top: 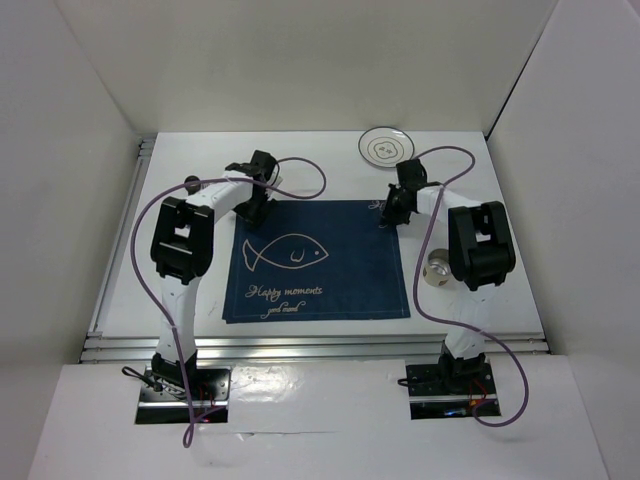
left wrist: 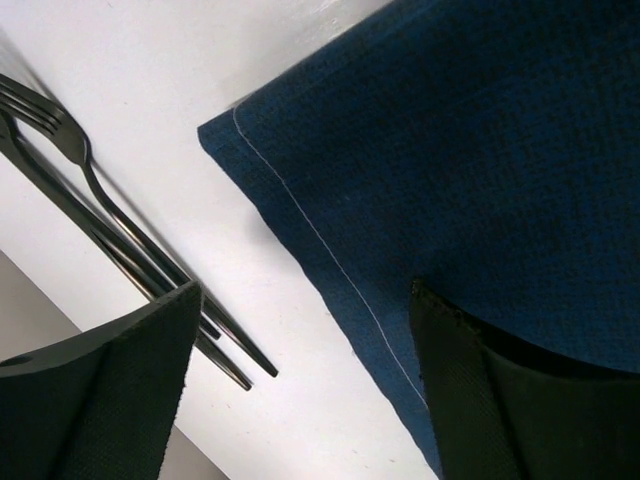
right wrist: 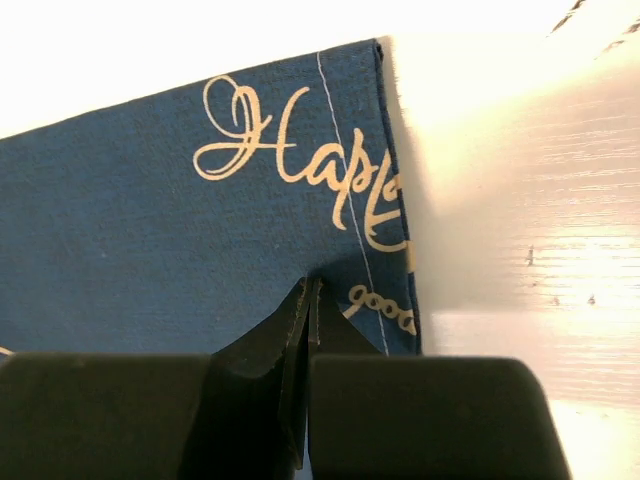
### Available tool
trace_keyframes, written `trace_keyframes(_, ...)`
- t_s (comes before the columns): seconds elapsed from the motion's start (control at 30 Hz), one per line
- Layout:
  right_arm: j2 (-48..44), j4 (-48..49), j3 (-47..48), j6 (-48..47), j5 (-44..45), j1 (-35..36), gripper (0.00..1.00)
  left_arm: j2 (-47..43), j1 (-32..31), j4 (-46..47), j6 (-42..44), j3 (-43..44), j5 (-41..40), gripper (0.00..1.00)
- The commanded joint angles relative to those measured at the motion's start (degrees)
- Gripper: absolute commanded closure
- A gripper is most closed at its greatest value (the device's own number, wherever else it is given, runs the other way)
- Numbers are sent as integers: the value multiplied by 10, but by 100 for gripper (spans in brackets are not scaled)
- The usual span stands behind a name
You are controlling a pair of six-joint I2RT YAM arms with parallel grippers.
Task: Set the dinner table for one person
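Observation:
The white dinner table (top: 190, 260) carries a navy fish-print placemat (top: 318, 262) lying flat in the middle. My left gripper (top: 256, 205) is open at the mat's far left corner. In the left wrist view (left wrist: 300, 300) its fingers straddle the mat's edge (left wrist: 400, 150), holding nothing. My right gripper (top: 390, 212) is at the mat's far right corner. In the right wrist view (right wrist: 310, 285) its jaws are pressed together on the cloth (right wrist: 150, 230) next to the gold lettering.
A white plate (top: 385, 147) with dark rings lies at the far edge. A small metal cup (top: 437, 268) stands right of the mat, partly behind the right arm. A dark fork and other dark cutlery lie on the table left of the mat's corner. White walls enclose the table.

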Motion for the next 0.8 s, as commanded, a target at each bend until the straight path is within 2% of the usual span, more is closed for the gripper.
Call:
trace_keyframes(0.0, -17, -32, 20, -34, 23, -6, 100, 18, 2, 1, -26, -11, 26, 8)
trace_keyframes(0.07, -37, -32, 20, -41, 18, -6, 95, 18, 2, -6, -32, -5, 21, 0)
trace_keyframes(0.1, -45, -32, 20, -49, 18, -6, 90, 18, 2, -6, -32, 3, 21, 0)
trace_keyframes(0.13, -62, -32, 20, -49, 18, -6, 80, 18, 2, -6, -37, 11, 27, 0)
trace_keyframes(0.17, -70, -32, 26, -56, 13, -6, 63, 10, 2, -11, -37, 11, 27, 0)
trace_keyframes(0.2, -77, -32, 26, -56, 13, -11, 52, 1, 2, -11, -37, 16, 27, 0)
trace_keyframes(0.3, -96, -38, 54, -56, -8, -18, 29, -16, 2, -4, -43, 16, 22, 0)
trace_keyframes(0.33, -96, -38, 59, -39, -20, -28, 25, -17, 2, -4, -49, 16, 14, 0)
trace_keyframes(0.4, -107, -18, 59, -14, -69, -56, 23, -38, 2, -4, -55, 16, 6, 0)
trace_keyframes(0.47, -113, 28, 54, 42, -99, -91, 16, -57, 7, 7, -61, 10, 6, 0)
trace_keyframes(0.6, -94, 124, 35, 134, -149, -132, 15, -118, 14, 13, -61, -23, 25, 0)
trace_keyframes(0.77, -4, 151, 123, 180, -150, -139, 16, -207, 41, 24, -44, -88, 53, 0)
